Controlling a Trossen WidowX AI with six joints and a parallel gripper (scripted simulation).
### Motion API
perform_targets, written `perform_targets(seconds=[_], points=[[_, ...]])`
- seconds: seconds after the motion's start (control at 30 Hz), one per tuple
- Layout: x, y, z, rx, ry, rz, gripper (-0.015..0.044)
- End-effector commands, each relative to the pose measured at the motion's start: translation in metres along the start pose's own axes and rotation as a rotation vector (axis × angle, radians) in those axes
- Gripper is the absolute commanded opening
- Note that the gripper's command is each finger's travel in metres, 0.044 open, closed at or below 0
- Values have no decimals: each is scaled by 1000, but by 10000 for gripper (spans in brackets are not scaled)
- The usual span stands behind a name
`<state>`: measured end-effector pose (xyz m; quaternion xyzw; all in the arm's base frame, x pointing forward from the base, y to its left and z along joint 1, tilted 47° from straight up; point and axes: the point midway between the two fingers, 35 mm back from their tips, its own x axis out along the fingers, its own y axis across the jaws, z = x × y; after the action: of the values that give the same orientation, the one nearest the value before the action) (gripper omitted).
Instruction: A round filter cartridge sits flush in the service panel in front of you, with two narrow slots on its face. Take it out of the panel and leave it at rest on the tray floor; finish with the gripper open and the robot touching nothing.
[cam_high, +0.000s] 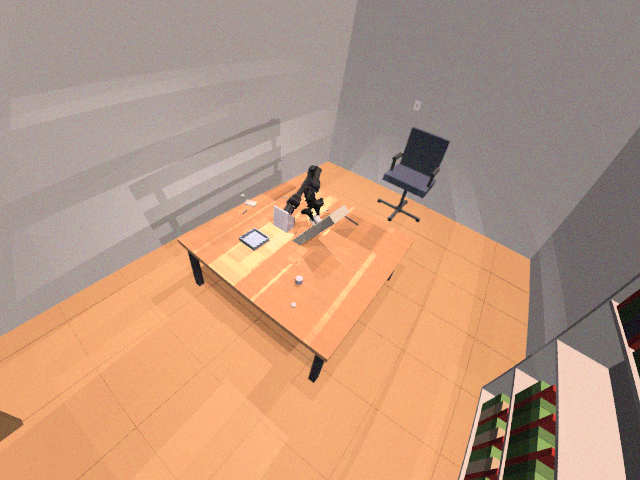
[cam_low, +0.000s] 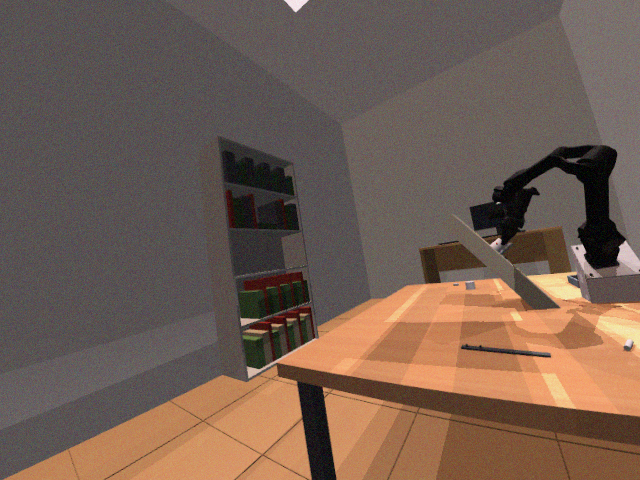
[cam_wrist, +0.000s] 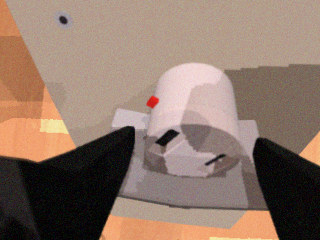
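The white round cartridge (cam_wrist: 197, 100) (cam_high: 316, 220) (cam_low: 496, 244) stands out from the tilted grey service panel (cam_wrist: 115, 50) (cam_high: 309, 234) (cam_low: 535, 293), over a small grey ledge (cam_wrist: 165, 192). Two dark slots show on its near face, and a red mark is beside it at the left. My gripper (cam_wrist: 193, 140) is open, with one finger on each side of the cartridge's near end and gaps between in the wrist view. Contact cannot be told. The panel's round opening is not visible. The dark-rimmed tray (cam_high: 253, 239) lies on the table beside the robot's base.
The white base box (cam_high: 282, 218) (cam_low: 615, 287) stands between the tray and panel. A dark rod (cam_low: 506, 351) (cam_high: 352, 220) lies beyond the panel. A white cylinder (cam_high: 298, 280) (cam_low: 469, 285) and a smaller piece (cam_high: 293, 304) are on the table (cam_high: 330, 289).
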<state>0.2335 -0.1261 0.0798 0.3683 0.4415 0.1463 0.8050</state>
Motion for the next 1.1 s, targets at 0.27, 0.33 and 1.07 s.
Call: perform_targets(seconds=[0.27, 0.33, 1.07], points=[[-1, 0, 0, 0, -1, 0, 199], [-1, 0, 0, 0, -1, 0, 186], [-53, -3, 28, 36, -7, -5, 0]])
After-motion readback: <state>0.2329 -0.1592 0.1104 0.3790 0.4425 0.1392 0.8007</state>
